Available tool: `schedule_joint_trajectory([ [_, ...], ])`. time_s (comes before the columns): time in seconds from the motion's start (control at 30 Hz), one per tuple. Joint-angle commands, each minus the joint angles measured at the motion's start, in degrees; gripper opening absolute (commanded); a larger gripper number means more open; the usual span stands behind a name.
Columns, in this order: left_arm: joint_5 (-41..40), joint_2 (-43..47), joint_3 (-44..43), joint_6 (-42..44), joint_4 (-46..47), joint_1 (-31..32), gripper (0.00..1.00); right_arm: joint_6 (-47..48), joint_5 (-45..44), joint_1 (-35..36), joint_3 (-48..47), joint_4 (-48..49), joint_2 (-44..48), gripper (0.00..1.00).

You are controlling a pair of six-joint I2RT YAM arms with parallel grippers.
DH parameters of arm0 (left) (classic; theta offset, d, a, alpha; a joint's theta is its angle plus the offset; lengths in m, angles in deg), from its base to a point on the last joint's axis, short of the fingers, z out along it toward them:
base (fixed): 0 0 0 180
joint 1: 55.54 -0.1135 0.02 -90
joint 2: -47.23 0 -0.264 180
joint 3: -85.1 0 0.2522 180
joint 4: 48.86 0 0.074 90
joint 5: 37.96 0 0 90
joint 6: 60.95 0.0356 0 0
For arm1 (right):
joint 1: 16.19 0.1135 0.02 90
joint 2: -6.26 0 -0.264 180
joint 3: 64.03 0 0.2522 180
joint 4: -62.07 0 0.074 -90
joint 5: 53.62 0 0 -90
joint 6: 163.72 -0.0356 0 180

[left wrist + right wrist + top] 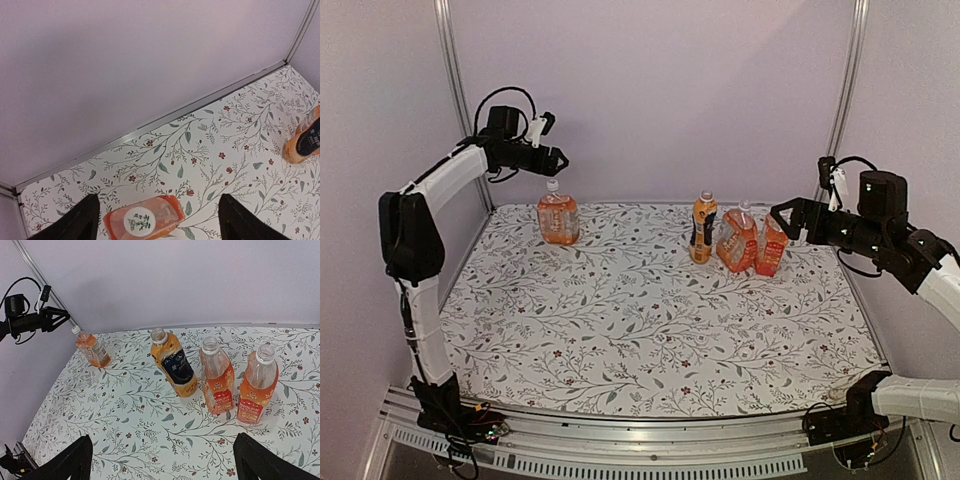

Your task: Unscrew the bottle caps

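The one white cap (pixel 137 220) plainly in place sits on the lone orange bottle (pixel 558 218) at the far left of the worktop (pixel 620 330). The bottle stands upright, so its long axis runs vertically. The left claw (pixel 560 158) hangs almost straight above it, spread, with the cap between its fingers (pixel 80 222) in the wrist view, so it is much the nearer arm. The right claw (pixel 782 215), also spread wide, sits by the dark-labelled bottle (pixel 174 365) and two red-labelled bottles (pixel 217 377), whose necks look bare. The gap between left claw and cap looks small. The frame cuts off the bottle's near side, and no loose caps show.
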Motion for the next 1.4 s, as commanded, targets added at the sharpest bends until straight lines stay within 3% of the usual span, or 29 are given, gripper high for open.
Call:
schedule_joint_trajectory([
  [0.0,-1.42,-4.46,-1.72,-1.61,4.83,0.47,0.82,-2.21,-5.27,1.79,-0.90,-5.98,1.87,0.99],
  [0.23,-3.35,-4.01,4.94,-1.91,10.19,0.80,0.75,-4.38,-8.04,2.47,-1.40,-9.05,2.48,0.99],
  [0.53,-4.08,-3.90,9.80,-1.61,12.21,0.87,0.52,-5.16,-8.17,2.91,-2.53,-10.25,2.19,0.99],
  [0.6,-4.08,-3.50,10.34,-1.58,12.67,0.83,0.40,-5.08,-8.24,2.93,-2.64,-10.60,2.25,0.99],
  [0.73,-3.96,-2.45,11.06,-1.54,11.14,0.90,0.03,-5.18,-8.21,2.99,-2.65,-10.82,2.41,0.99],
  [0.77,-3.80,-2.00,11.35,-1.58,10.18,0.83,0.00,-5.22,-8.16,3.00,-2.73,-10.82,2.49,0.99],
  [1.0,0.72,8.71,19.78,2.79,5.74,0.92,0.00,-5.64,-7.86,3.37,-3.92,-11.34,2.78,0.99],
  [1.17,5.69,21.07,25.07,7.43,-4.36,1.56,0.00,-6.93,-6.45,5.46,-5.22,-10.95,1.91,0.99],
  [1.37,8.64,34.16,26.69,10.99,-19.16,3.24,0.00,-3.58,-10.04,18.33,-11.47,-8.29,-5.74,0.99],
])
